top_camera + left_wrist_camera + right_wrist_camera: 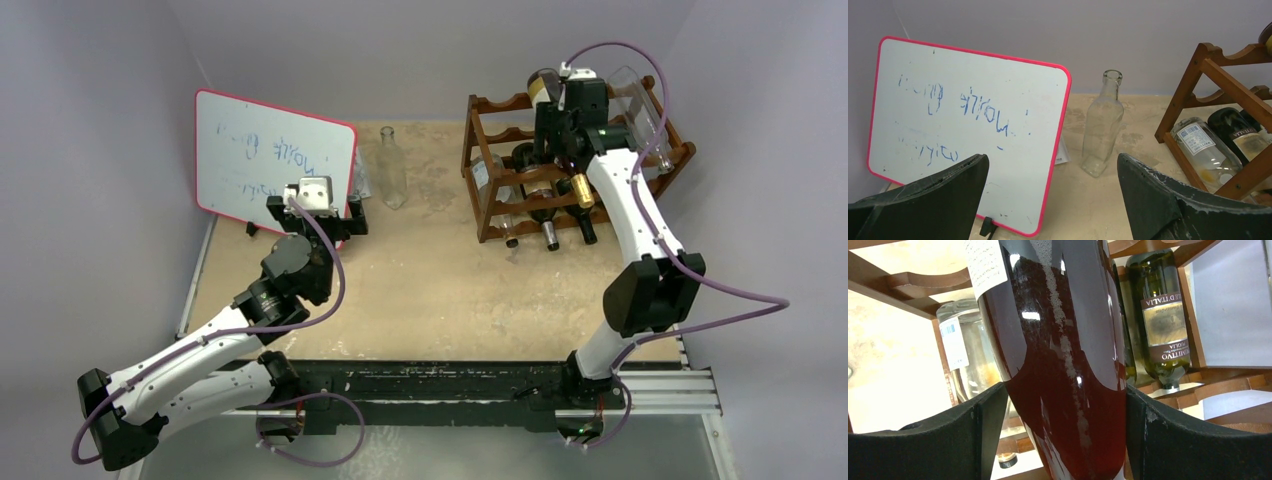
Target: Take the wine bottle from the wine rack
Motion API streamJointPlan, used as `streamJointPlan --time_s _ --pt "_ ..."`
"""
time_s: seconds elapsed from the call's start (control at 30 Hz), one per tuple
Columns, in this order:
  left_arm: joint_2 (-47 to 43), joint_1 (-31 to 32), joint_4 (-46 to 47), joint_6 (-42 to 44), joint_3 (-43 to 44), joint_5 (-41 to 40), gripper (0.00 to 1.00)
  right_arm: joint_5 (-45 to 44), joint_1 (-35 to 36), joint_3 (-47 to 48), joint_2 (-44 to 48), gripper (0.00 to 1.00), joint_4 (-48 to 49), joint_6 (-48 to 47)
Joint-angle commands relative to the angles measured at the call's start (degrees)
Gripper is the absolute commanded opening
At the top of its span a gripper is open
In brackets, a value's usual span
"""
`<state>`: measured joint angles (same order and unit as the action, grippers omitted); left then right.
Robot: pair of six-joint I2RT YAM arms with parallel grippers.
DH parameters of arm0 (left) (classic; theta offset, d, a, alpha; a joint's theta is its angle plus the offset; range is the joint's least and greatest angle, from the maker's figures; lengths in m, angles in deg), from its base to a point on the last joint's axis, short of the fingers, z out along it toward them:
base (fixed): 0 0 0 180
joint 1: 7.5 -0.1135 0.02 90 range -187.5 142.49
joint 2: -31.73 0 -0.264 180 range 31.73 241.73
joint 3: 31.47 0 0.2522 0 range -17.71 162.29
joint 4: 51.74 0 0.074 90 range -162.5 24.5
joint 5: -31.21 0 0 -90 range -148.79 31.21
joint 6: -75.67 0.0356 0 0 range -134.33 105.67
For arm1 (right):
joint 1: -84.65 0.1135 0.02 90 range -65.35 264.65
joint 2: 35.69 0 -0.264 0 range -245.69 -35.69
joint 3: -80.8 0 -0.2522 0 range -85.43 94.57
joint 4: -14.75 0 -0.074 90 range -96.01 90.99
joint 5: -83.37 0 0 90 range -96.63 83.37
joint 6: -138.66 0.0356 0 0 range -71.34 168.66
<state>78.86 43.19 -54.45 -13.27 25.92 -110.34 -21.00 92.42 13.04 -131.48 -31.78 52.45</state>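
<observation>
The reddish-brown wine rack (490,170) stands at the back right and also shows in the left wrist view (1218,70). My right gripper (556,125) is at the rack's top tier. In the right wrist view it (1065,395) is shut on a dark red wine bottle (1063,365), with both pads against the glass. The bottle's gold-capped end (543,88) shows below the gripper. My left gripper (312,215) is open and empty, high over the table in front of the whiteboard (260,150), far from the rack.
A clear empty glass bottle (392,170) stands upright between whiteboard and rack. The rack holds other bottles: a clear one on top at the right (640,110), dark ones lower down (545,210), and a labelled clear one (1203,150). Grey walls enclose the table.
</observation>
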Motion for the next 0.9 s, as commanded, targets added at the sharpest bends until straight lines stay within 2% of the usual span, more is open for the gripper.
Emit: streamJointPlan --time_s 0.0,0.07,0.2,0.33,0.87 --pt "-0.5 0.2 0.7 -0.7 2.5 0.7 1.0 0.7 -0.5 2.3 -1.2 0.8 0.1 -1.7" --pt "-0.3 0.2 0.6 -0.7 2.5 0.7 1.0 1.0 -0.5 2.7 -1.3 0.8 -0.2 -1.7" --pt "0.1 0.3 0.7 -0.8 2.5 1.0 1.0 6.5 -0.6 4.3 0.0 0.87 -0.2 -1.3" --pt "0.2 0.3 0.6 -0.9 2.6 1.1 1.0 3.7 -0.6 8.2 -0.6 1.0 -1.9 -1.3" --pt "0.2 0.3 0.4 -0.9 2.7 1.3 1.0 -0.6 -0.6 32.4 -17.4 1.0 -13.5 -4.8"
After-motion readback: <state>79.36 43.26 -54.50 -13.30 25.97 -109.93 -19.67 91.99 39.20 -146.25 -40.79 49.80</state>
